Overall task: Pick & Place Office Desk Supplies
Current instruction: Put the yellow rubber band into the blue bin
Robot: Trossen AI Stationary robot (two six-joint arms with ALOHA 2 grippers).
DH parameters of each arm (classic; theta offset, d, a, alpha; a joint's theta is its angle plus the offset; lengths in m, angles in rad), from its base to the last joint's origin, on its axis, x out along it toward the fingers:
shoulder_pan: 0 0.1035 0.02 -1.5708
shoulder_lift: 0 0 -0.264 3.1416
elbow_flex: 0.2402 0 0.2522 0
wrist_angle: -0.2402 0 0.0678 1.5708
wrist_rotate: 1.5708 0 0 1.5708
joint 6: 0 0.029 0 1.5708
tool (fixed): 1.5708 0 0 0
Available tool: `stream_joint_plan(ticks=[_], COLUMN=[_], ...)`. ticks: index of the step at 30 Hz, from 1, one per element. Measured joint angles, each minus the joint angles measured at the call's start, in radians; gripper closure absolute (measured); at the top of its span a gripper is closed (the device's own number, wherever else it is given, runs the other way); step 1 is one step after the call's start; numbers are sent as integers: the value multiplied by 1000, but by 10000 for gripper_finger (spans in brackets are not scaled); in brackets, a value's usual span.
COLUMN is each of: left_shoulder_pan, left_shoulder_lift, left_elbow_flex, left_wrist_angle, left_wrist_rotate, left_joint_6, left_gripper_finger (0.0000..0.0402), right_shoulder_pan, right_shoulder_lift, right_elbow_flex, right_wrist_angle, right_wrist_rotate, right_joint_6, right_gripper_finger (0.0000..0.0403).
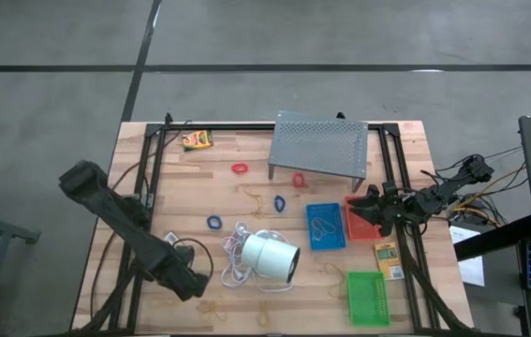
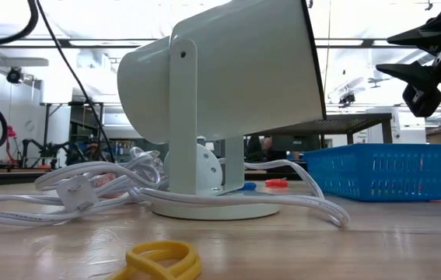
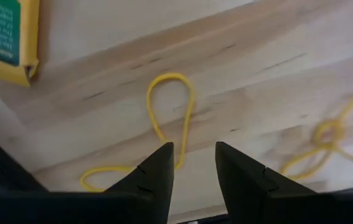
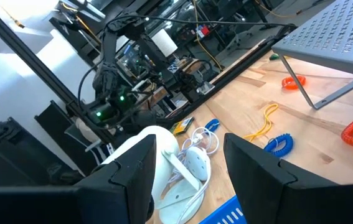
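Observation:
My left gripper (image 1: pixel 188 284) (image 3: pixel 193 149) stands open near the table's front left, pointing steeply down over a tan rubber band (image 3: pixel 171 106) that lies flat on the wood; the band's loop runs out ahead of the gap between the fingertips. A small yellow-orange box (image 3: pixel 5 37) lies close by, and a second rubber band (image 3: pixel 332 134) is on the other side. My right gripper (image 1: pixel 375 212) (image 4: pixel 188 149) hangs open and level above the red tray (image 1: pixel 362 225). Blue tray (image 1: pixel 325 227), green tray (image 1: pixel 368 298), red loops (image 1: pixel 239 168) and blue loops (image 1: pixel 213 222) lie on the table.
The white cylinder with its cord (image 1: pixel 270 256) sits centre front, just right of my left gripper. The grey perforated stand (image 1: pixel 319 145) is at the back. Yellow boxes lie at the back left (image 1: pixel 197 139) and front right (image 1: pixel 389 259). A dark frame rail (image 1: pixel 153 178) runs along the left.

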Motion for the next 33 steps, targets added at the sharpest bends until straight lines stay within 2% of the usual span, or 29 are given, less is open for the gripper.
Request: stream_joint_plan(ticks=[7,17,23,33], left_shoulder_pan=[10,60,63,67], left_shoulder_lift=[34,77,68,64], left_elbow_flex=[0,-35,-103,-108], left_wrist_angle=[4,61,148,155], left_wrist_rotate=[11,1,43,45], left_joint_6=[3,100,75,83], left_gripper_finger=[279,279,279,288], right_shoulder_pan=[0,0,0,0], right_shoulder_lift=[0,0,0,0], right_elbow_flex=[0,0,0,0], right_wrist_angle=[0,0,0,0], right_wrist_rotate=[0,0,0,0], right_joint_6=[0,0,0,0], right_gripper_finger=[218,218,218,218])
